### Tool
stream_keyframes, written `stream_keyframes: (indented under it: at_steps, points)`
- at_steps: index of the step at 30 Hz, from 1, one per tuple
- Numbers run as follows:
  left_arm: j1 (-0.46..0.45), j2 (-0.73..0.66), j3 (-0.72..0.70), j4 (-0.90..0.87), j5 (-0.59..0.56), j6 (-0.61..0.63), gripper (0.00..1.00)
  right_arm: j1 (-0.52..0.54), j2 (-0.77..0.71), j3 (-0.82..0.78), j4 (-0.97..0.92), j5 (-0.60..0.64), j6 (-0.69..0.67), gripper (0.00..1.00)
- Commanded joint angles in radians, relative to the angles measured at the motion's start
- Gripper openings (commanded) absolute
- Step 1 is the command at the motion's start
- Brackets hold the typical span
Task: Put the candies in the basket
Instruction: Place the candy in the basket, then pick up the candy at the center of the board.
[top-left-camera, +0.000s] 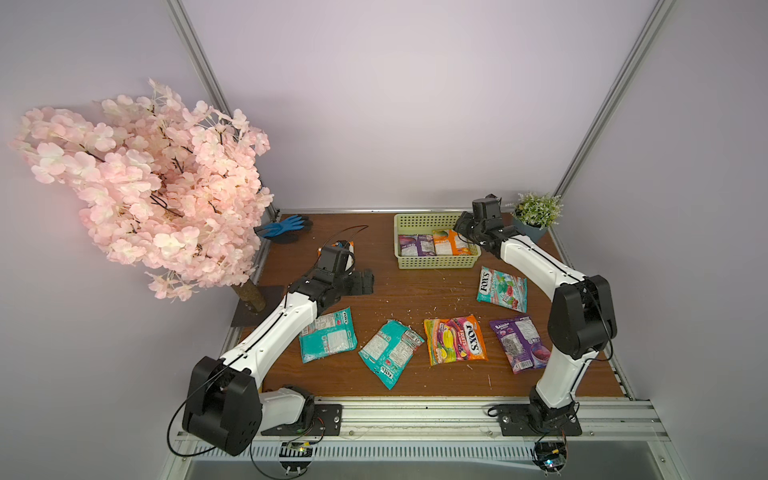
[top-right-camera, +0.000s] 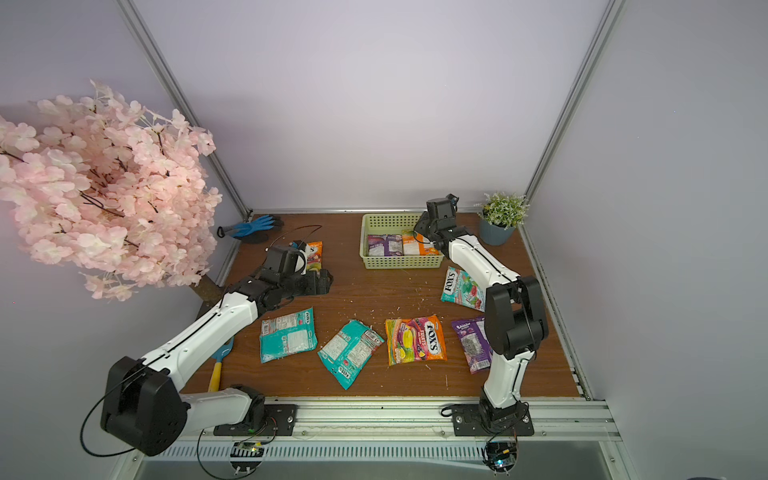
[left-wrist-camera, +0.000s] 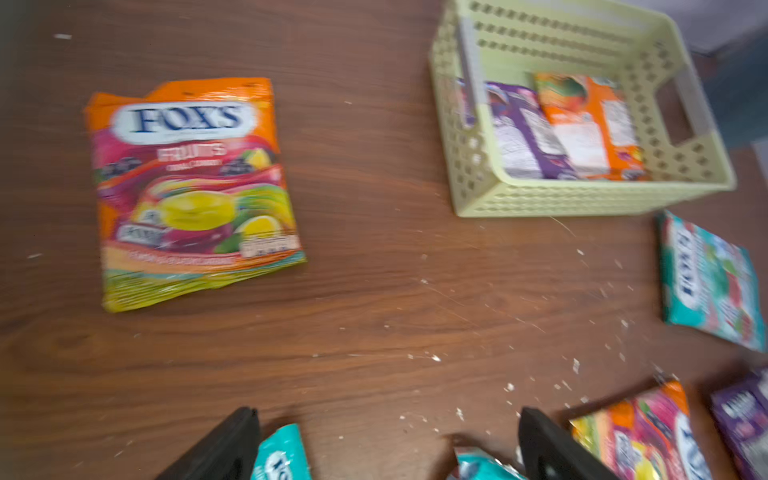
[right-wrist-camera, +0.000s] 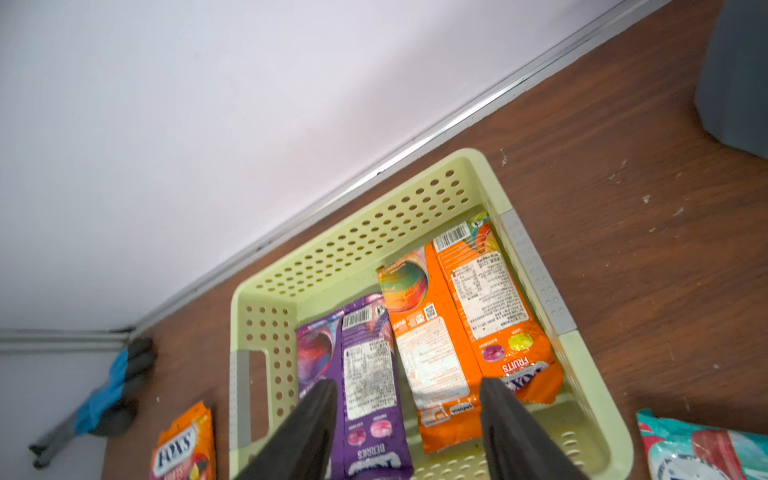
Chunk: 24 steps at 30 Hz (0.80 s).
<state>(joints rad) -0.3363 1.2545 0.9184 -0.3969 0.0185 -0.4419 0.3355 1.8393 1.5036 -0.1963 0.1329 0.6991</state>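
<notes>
A pale yellow-green basket (top-left-camera: 438, 262) sits at the back of a wooden table (top-left-camera: 415, 299). The right gripper (right-wrist-camera: 407, 386) hovers directly over it, jaws partly apart and holding nothing. Beneath them, inside the basket, a purple bag (right-wrist-camera: 368, 374) and an orange bag (right-wrist-camera: 457, 316) lie side by side, label backs up.

The left gripper (left-wrist-camera: 388, 411) hangs above bare table further left, jaws spread wide and empty. A second orange bag (left-wrist-camera: 191, 191) lies flat just beyond it, not touching.

The left wrist view shows that bag whole, while in both top views the wrist hides much of it. Only the right wrist view shows the gap between the right jaws. A blue-and-yellow trowel (top-right-camera: 220, 365) shows in a top view beside the left arm.

There are eight candy bags: two in the basket and six on the table. The rest are a front-left teal bag (top-left-camera: 328, 338), a middle teal bag (top-left-camera: 390, 353), a third orange bag (top-left-camera: 455, 338), a second purple bag (top-left-camera: 519, 343) and a teal bag near the basket (top-left-camera: 503, 289).
</notes>
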Motion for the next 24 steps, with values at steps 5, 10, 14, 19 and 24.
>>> stream_keyframes:
  at_steps: [5,10,14,19,24]
  points:
    - [0.088,-0.106,-0.069,-0.187,-0.186,-0.165,1.00,0.049,-0.078,-0.062,-0.068,-0.117,-0.200,0.64]
    - [0.108,-0.169,-0.155,-0.235,-0.194,-0.400,0.86,0.119,-0.213,-0.194,-0.036,-0.096,-0.213,0.83]
    - [0.074,-0.119,-0.184,-0.228,-0.107,-0.407,0.71,0.156,-0.300,-0.313,0.011,-0.085,-0.186,0.93]
    - [-0.111,0.019,-0.146,-0.251,-0.217,-0.393,0.51,0.167,-0.358,-0.402,0.059,-0.077,-0.156,0.95]
    - [-0.193,0.131,-0.124,-0.263,-0.293,-0.369,0.46,0.169,-0.385,-0.430,0.064,-0.030,-0.162,0.96]
